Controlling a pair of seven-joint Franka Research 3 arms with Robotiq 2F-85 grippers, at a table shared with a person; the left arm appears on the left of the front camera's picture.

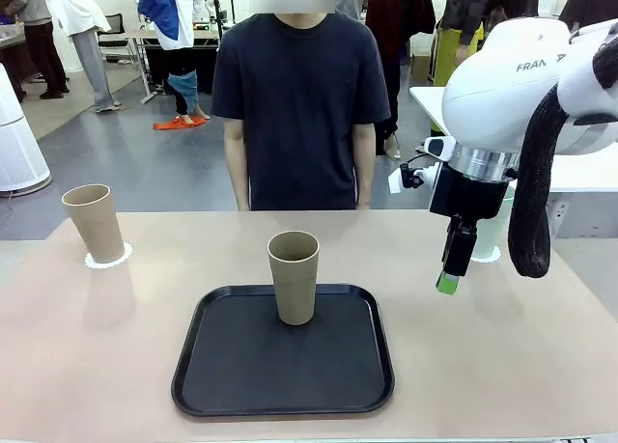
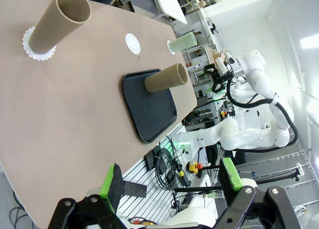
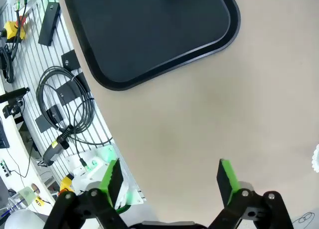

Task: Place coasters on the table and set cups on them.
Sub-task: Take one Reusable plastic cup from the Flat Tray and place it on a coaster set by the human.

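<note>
A tan cup stands on a scalloped white coaster at the table's far left. A second tan cup stands upright on the black tray. A pale mint cup stands on a coaster at the far right, partly hidden by my right gripper, which hangs open just in front of it, above the table. In the left wrist view a bare coaster lies between the tan cup and the mint cup. My left gripper is open and holds nothing.
A person stands at the far edge, arms down. My right gripper looks down on bare tabletop beside the tray's corner, with a coaster's edge at the right. Cables and a rail lie below the table's near edge.
</note>
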